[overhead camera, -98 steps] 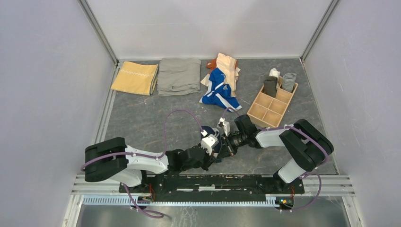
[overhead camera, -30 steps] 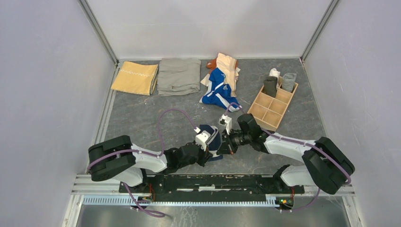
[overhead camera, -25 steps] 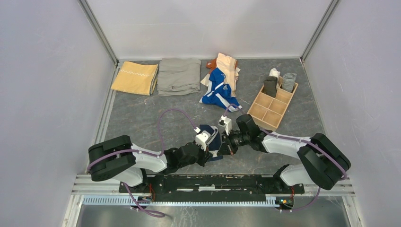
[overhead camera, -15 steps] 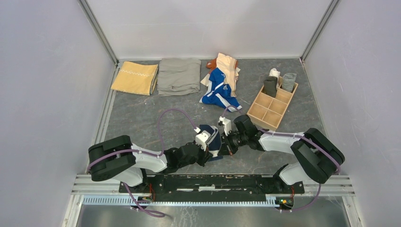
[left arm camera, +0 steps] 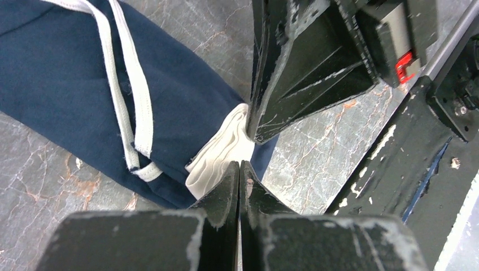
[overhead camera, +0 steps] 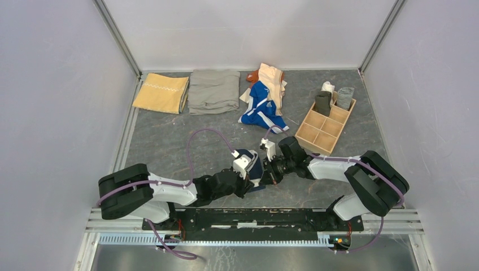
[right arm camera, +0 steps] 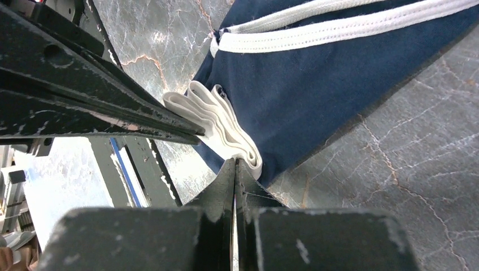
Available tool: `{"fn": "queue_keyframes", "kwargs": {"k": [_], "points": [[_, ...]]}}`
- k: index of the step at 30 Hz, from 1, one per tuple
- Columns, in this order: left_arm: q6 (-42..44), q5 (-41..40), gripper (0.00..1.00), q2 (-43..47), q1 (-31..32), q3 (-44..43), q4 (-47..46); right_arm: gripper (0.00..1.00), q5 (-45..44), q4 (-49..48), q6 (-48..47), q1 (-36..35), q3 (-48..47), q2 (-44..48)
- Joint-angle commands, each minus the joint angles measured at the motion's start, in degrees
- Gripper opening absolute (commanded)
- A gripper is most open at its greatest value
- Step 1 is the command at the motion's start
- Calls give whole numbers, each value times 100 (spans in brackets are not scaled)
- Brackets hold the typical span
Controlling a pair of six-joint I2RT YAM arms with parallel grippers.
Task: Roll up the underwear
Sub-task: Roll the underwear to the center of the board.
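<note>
The navy underwear (overhead camera: 252,162) with white trim lies near the table's front middle, partly under both wrists. In the left wrist view the underwear (left arm camera: 68,73) shows its folded white waistband (left arm camera: 221,148) at one end. My left gripper (left arm camera: 239,165) is shut, its tips against that waistband with nothing between them. My right gripper (right arm camera: 234,162) is shut too, its tips touching the waistband (right arm camera: 221,123) from the opposite side. The two grippers meet tip to tip at that end, left gripper (overhead camera: 258,180) and right gripper (overhead camera: 268,176). More underwear, bright blue and peach (overhead camera: 264,96), sits piled at the back.
A wooden divided box (overhead camera: 316,132) stands at the right with rolled pieces (overhead camera: 334,97) in its far cells. A folded mustard-yellow cloth (overhead camera: 162,93) and a folded grey-khaki cloth (overhead camera: 214,90) lie at the back left. The black base rail (overhead camera: 271,217) runs in front of the grippers.
The right arm's elbow has swung back inward and the left arm's shoulder has shifted slightly left. Both grippers stay shut at the navy underwear, which has hardly moved.
</note>
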State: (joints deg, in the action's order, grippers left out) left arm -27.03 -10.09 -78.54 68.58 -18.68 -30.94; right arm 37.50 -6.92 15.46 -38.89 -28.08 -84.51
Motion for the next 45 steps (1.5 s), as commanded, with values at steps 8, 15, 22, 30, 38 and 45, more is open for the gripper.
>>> {"fn": "queue_keyframes", "kwargs": {"k": [8,15,22,30,38,45], "points": [[-15,119,2,-297,-20,-412,-159,0,-357,-117,97,10,276,-99],[-304,-612,2,-228,-16,-15,-245,0,-357,-74,85,11,276,23],[-581,-1109,2,-166,-19,229,-294,0,-291,-159,337,-16,409,230],[-594,-1197,2,-305,-16,204,-303,0,-468,-912,1180,-662,690,313],[-567,-1202,2,-325,-28,184,-223,7,-1330,-102,170,-764,231,958],[-692,-1135,2,-315,-96,137,68,29,-2329,243,-1055,-772,227,2045]]}}
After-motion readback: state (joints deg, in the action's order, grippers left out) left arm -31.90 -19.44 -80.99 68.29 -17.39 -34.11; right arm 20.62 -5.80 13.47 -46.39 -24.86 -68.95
